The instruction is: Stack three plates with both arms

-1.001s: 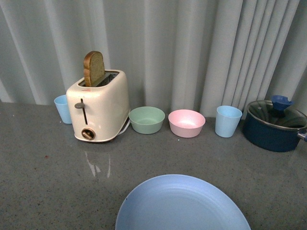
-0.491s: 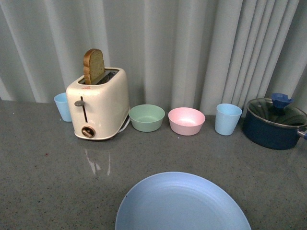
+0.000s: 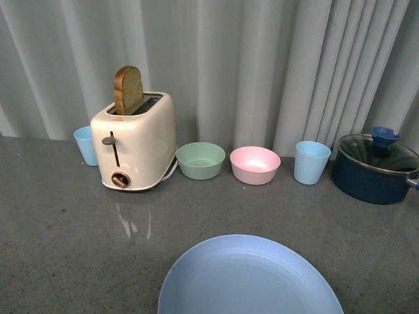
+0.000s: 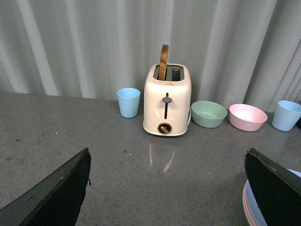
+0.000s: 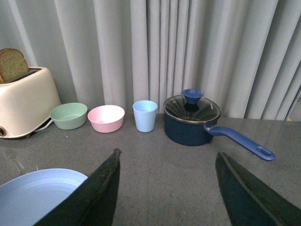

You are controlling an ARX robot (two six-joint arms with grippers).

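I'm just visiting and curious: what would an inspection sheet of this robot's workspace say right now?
Surface: grey speckled countertop, some glare in front of the toaster.
Job's things: light blue plate at the near edge; in the left wrist view a pink rim shows beneath it; a beige plate is not seen.
Clutter: toaster with bread slice, green bowl, pink bowl, two blue cups, lidded blue saucepan.
Grippers: left gripper and right gripper both open, holding nothing.
Cables: white cord beside the toaster.
Surroundings: grey curtain.

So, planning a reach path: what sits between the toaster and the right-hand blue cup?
Front view: the green bowl, then the pink bowl, between toaster and blue cup.
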